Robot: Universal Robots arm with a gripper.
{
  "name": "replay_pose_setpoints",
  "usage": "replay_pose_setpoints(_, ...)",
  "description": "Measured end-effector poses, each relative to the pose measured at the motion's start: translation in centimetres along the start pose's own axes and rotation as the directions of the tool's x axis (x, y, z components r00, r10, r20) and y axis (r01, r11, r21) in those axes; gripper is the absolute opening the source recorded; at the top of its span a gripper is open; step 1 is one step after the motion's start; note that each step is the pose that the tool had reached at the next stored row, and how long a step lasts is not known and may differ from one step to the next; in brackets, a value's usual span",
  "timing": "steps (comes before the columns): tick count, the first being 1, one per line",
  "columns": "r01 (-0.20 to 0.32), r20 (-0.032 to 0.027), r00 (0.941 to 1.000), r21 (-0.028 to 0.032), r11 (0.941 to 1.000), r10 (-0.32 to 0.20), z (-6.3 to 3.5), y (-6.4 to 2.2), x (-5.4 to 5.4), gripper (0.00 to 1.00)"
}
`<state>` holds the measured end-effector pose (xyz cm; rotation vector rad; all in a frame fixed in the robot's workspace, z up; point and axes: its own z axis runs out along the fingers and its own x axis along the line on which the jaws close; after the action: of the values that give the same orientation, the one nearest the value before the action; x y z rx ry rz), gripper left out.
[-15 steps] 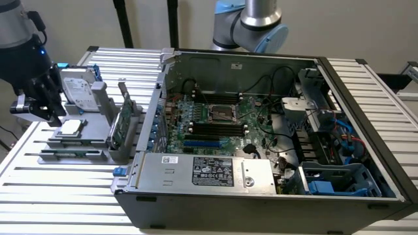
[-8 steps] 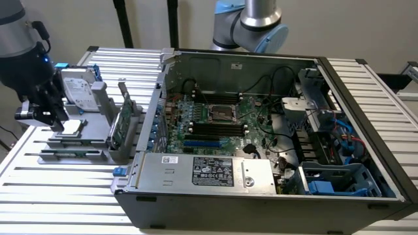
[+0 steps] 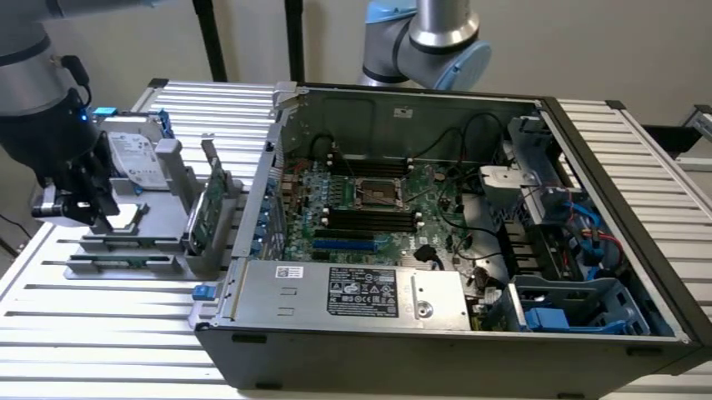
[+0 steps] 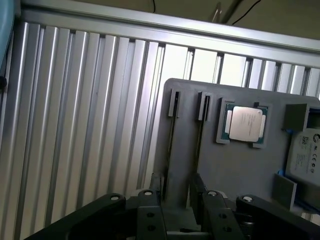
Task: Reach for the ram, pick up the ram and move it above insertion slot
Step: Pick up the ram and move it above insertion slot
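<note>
My pincer (image 4: pixel 176 186) hangs open and empty over the grey holder (image 4: pixel 240 170), at the exterior view's left of the computer case (image 3: pixel 389 354), fingers (image 4: pixel 197 186) well above the ram (image 4: pixel 171 135), which stands on edge in its slot so both faces are reachable.

Open computer case (image 3: pixel 445 362) on slatted table (image 3: pixel 100 333); grey holder (image 4: pixel 240 170) carries processor chip (image 4: pixel 245 124), hard drive (image 3: pixel 133 160) beside.

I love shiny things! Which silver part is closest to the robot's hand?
The small square processor chip, lying flat right beside the hand. The bigger labelled hard drive sits farther off.
</note>
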<state>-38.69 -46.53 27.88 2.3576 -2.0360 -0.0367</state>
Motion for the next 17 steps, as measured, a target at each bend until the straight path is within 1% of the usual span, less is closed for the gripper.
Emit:
replay_pose_setpoints(6,0.000,0.0002,1.0000,0.0004,1.0000,0.000,1.12,0.03,0.5,0.36)
replay_pose_setpoints(17,-0.001,0.0001,1.0000,0.0001,1.0000,0.001,3.12,0.31,0.5,0.36)
